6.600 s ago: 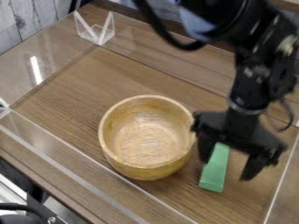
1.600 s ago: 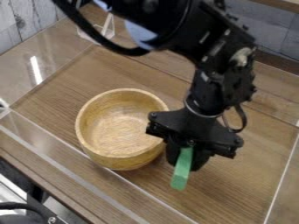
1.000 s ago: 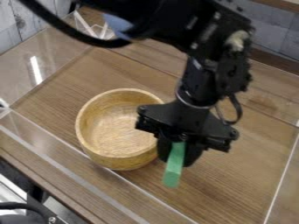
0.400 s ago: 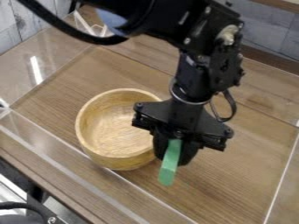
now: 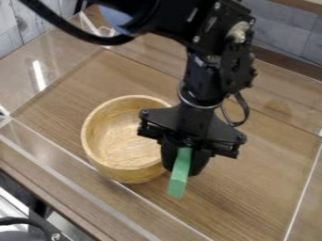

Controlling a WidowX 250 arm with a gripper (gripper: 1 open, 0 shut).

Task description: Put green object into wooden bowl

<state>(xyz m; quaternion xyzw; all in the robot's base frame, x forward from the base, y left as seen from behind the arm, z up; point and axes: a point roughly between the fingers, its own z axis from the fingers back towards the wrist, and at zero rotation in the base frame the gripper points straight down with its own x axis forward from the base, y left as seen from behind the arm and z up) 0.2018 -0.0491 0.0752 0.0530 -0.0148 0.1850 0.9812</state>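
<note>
The green object [image 5: 180, 177] is a flat bright green block held level, its sides pinched in my black gripper [image 5: 187, 151], which is shut on it. It hangs just off the right front of the wooden bowl [image 5: 116, 136], close to the bowl's outer wall, its front end near the tabletop. The bowl is round, light tan and has nothing in it. The block's far end is hidden between the fingers [image 5: 202, 153]. My arm [image 5: 217, 56] rises up and back from the gripper.
A wood-grain tabletop [image 5: 270, 193] is bounded by a clear acrylic wall along the front and left [image 5: 38, 141]. A small clear stand [image 5: 86, 13] sits at the back left, partly behind the arm. A pale grey plank wall stands behind.
The gripper with the green block has shifted left toward the bowl's side over the last second. The bowl stands further left than in the oldest frame.
</note>
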